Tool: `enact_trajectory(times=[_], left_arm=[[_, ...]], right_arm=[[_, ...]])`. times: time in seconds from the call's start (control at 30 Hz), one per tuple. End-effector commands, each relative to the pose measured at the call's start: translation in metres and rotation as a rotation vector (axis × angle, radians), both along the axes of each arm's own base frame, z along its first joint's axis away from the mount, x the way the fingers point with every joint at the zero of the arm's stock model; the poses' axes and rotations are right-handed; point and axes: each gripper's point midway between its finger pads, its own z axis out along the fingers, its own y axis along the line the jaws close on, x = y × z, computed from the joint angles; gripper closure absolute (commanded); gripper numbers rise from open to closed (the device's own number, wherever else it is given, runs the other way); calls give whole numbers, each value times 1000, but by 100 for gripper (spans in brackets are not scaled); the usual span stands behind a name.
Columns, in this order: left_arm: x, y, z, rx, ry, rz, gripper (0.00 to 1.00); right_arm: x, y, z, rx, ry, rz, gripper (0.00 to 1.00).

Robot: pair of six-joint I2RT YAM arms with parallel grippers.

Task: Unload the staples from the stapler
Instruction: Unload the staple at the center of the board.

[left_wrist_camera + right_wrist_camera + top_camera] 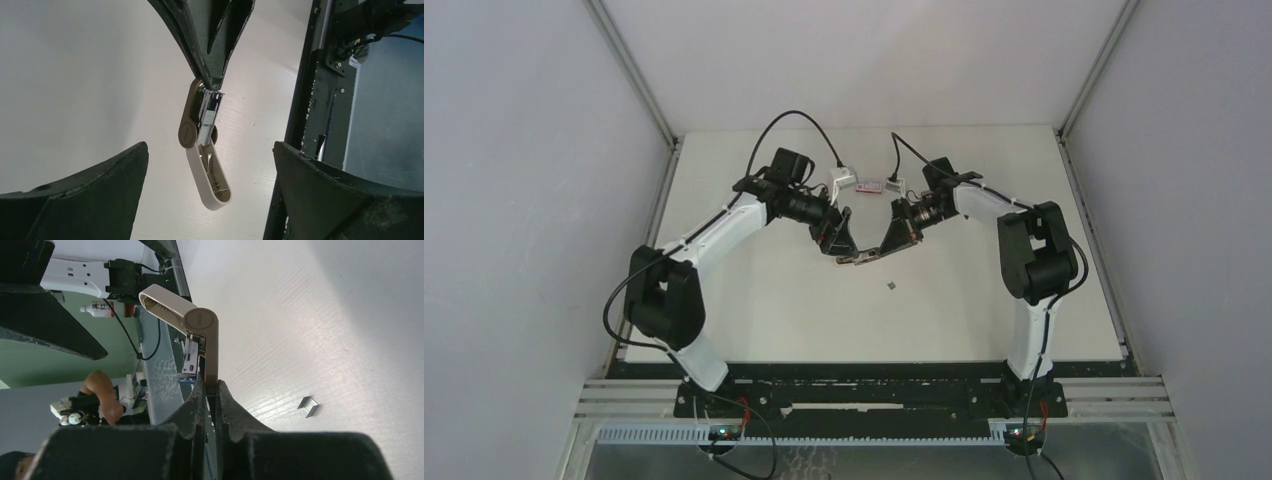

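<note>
The stapler (189,122) hangs above the table, its brown body pinched at one end by my right gripper (210,386), which is shut on it. Its white lid (212,182) is swung open and sticks out toward my left gripper, and the metal magazine (211,107) is bared. My left gripper (210,146) stands wide open, with its fingers (85,200) far apart on either side of the lid and touching nothing. A small grey block of staples (308,406) lies loose on the table, also seen in the top view as the staples (892,287), just in front of both grippers.
A small flat red-and-white box (871,185) lies on the table behind the grippers. The table's near edge with its black rail (320,100) runs well in front of the stapler. White walls close in the table on the left, the right and the back.
</note>
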Motion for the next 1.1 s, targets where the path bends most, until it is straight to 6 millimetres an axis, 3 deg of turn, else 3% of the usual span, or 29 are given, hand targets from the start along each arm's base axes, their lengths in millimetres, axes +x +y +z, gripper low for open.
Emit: enact_trajectory(times=[0.0,0.57,0.73,1.07], left_arm=[[0,-8,22,-58,2,-68,3],[-11,-20,7,-106,208,-163,28],[-17,-21,3,-112,245,-193,43],[-33,-18,-1,-100,263,-263,46]], right_arm=[[2,0,35,52,-187,46,100],[-13,3,49,51,-364,129,100],[-15,5,49,40,-384,141,100],[-16,5,49,40,-385,142,100]])
